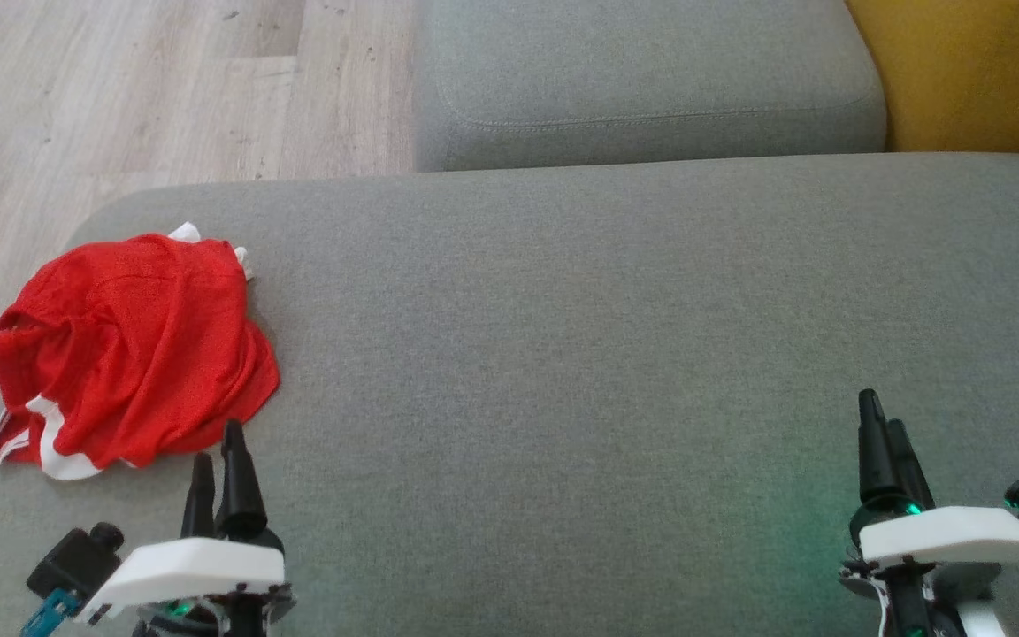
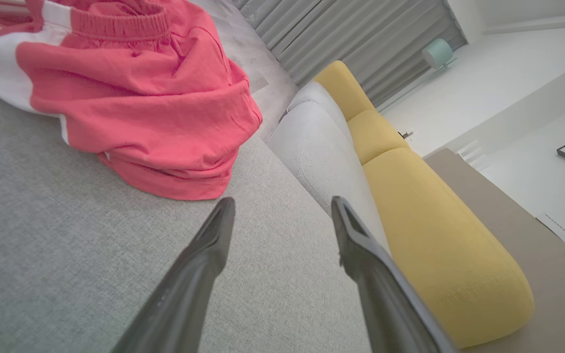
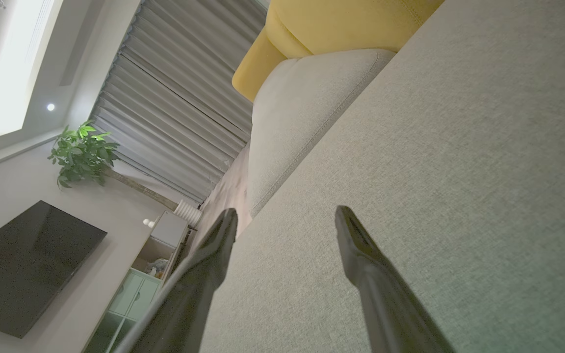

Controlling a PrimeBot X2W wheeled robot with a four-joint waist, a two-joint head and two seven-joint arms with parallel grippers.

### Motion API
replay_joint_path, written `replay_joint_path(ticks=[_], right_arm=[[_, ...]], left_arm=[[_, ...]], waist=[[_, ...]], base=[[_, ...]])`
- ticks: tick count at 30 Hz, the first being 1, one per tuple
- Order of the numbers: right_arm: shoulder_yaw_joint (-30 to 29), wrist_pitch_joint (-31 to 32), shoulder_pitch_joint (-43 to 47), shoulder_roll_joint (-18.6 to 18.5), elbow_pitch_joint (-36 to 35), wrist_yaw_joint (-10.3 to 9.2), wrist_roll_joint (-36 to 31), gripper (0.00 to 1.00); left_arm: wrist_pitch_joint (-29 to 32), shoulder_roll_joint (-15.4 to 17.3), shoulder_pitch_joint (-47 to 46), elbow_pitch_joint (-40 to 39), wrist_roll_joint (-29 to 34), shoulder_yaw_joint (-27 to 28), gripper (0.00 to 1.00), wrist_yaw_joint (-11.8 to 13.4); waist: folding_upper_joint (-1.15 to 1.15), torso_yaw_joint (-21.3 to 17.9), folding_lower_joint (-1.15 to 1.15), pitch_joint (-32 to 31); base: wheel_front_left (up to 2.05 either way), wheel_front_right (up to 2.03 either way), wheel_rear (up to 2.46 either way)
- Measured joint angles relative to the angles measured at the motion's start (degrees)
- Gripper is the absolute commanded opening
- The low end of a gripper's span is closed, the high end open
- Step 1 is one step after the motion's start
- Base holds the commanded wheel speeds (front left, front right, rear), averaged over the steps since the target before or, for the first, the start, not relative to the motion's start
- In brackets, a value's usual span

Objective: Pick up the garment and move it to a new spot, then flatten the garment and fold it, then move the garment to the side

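Starting at my left claw (image 1: 218, 447), I see both fingers spread wide and holding nothing, tips just short of the shorts (image 1: 134, 345). My right claw (image 1: 883, 411) is equally spread and empty, well apart toward the other end of the seat (image 1: 563, 336). The shorts sit bunched at the seat's left end, one side close to the drop to the floor (image 1: 120, 88). My worry: a shallow pinch may catch only the top layer, so the thin cloth slips out or drags off that edge; digging too deep may snag the seat's coarse grey weave instead. The cloth looks like light red mesh, heaped in soft folds, with white trim and a gathered elastic waistband. The seat is flat, firm-looking and rounded at the corner
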Motion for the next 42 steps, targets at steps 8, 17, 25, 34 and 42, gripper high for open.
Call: replay_joint_path(ticks=[8, 17, 25, 34, 42], right_arm=[[0.51, -1.2, 0.12, 0.0, -0.32, 0.0, -5.09, 1.0], [1.6, -2.52, 1.25, 0.0, -0.67, 0.0, -11.37, 1.0], [2.04, -4.0, 1.27, -0.01, -1.15, 0.0, -17.03, 1.0], [2.74, -5.47, 1.27, -0.01, -1.54, 0.0, -23.39, 1.0], [3.57, -6.66, 1.28, -0.02, -1.78, 0.0, -29.39, 1.0]], left_arm=[[-1.08, 0.02, 0.12, -0.96, 5.36, -1.21, 1.0, 0.56], [-2.55, 0.02, 0.17, -1.87, 12.07, -2.96, 1.0, 1.55], [-4.02, 0.05, 0.18, -2.85, 18.13, -4.31, 1.0, 2.56], [-5.52, 0.07, 0.27, -3.3, 24.8, -5.17, 1.0, 3.52], [-6.76, 0.11, 0.29, -3.85, 30.39, -6.69, 1.0, 4.15]], waist=[[0.0, 0.13, 0.0, -0.31], [0.0, 0.21, 0.0, -0.54], [0.0, 0.32, 0.0, -0.68], [0.0, 0.46, 0.0, -0.93], [0.0, 0.63, 0.0, -1.25]], base=[[0.0, 0.0, 0.0], [0.0, 0.0, 0.0], [0.0, 0.0, 0.0], [0.0, 0.0, 0.0], [0.0, 0.0, 0.0]])
